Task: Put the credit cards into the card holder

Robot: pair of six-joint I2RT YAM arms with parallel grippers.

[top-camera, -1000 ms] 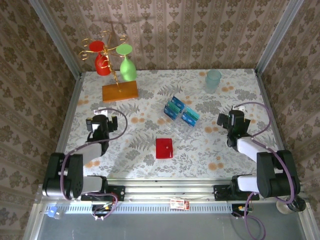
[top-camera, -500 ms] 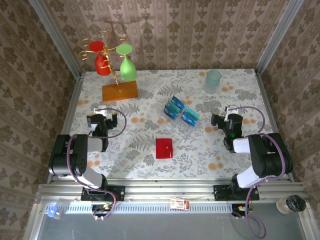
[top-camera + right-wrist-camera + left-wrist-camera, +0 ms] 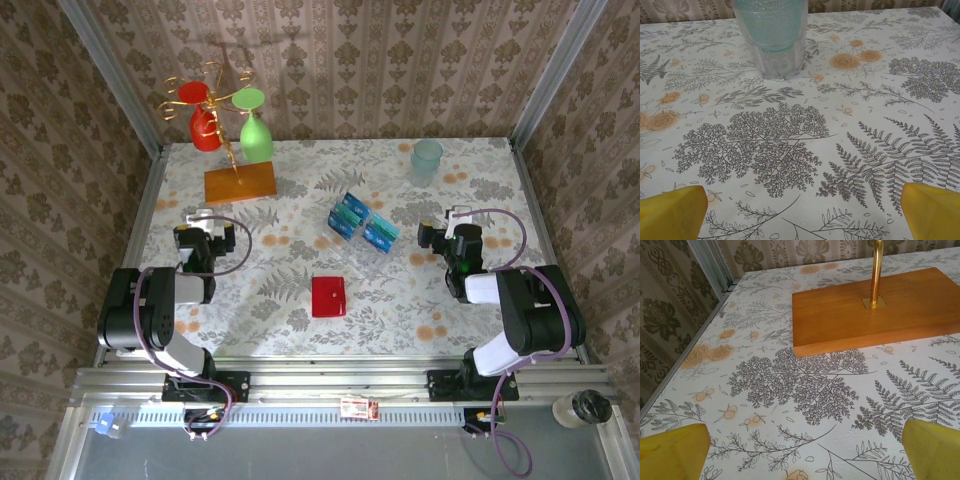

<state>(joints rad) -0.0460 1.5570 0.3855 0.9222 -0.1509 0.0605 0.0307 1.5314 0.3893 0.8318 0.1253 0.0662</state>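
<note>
Several blue and teal credit cards [image 3: 362, 223] stand in a clear acrylic rack at the table's middle. The red card holder [image 3: 328, 296] lies flat and closed in front of them, nearer the arms. My left gripper [image 3: 203, 228] sits low over the left side of the table, open, with bare tablecloth between its yellow fingertips [image 3: 675, 450]. My right gripper [image 3: 447, 226] rests at the right side, open too, nothing between its yellow fingertips [image 3: 932, 210]. Both grippers are well apart from the cards and the holder.
A wooden base [image 3: 875, 310] with a brass stand holding a red and a green glass [image 3: 257, 135] is at the back left, just ahead of my left gripper. A pale blue tumbler [image 3: 771, 35] stands at the back right. Metal frame rails edge the table.
Both arms have moved slightly away from their bases over the last second. The grippers shifted slightly away from me and stayed open. Cards and holder have not moved.
</note>
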